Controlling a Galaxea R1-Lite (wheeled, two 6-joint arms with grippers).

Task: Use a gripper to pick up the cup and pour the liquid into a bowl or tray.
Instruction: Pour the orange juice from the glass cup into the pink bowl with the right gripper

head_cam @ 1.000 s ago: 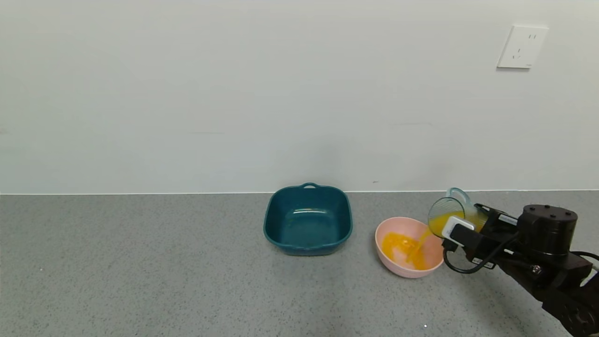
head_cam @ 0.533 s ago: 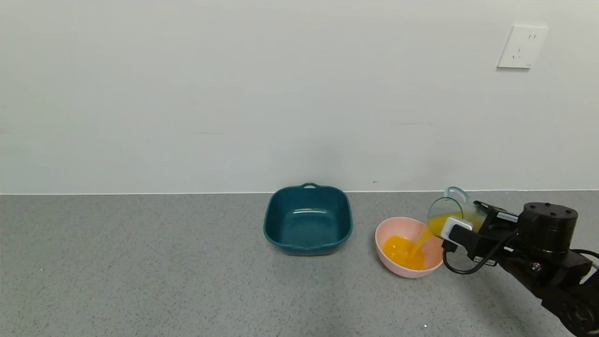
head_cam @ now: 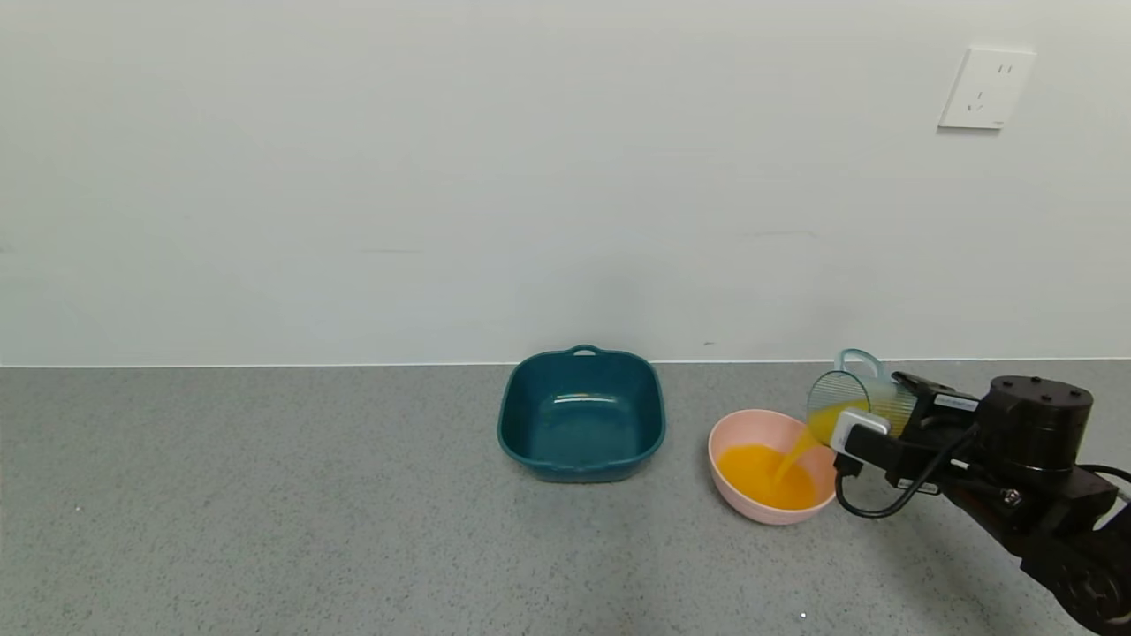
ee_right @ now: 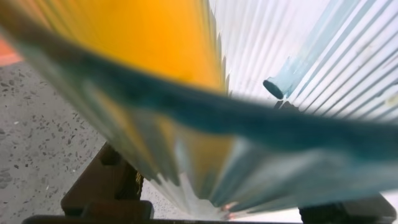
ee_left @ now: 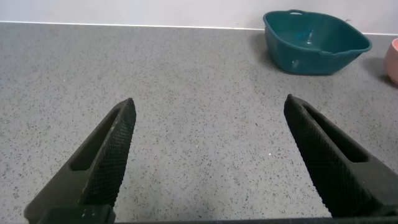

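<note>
While pouring, keep right gripper [head_cam: 870, 415] clamped on the tilted cup [head_cam: 853, 399] above the pink bowl [head_cam: 740, 432]. Tilt slowly, keeping the orange liquid [head_cam: 767, 463] stream inside the rim. Leave left gripper [ee_left: 208, 155] spread, parked.

place: lab-like test bench | grey speckled counter [head_cam: 265, 512] | bare wall [head_cam: 442, 177] | socket [head_cam: 986, 88]

teal tray [head_cam: 580, 415] sitting on the counter near the wall, handle facing the wall | grey speckled counter [head_cam: 265, 512] stretching across | white wall socket [head_cam: 986, 88] hanging high on the pale wall [head_cam: 442, 177]
</note>
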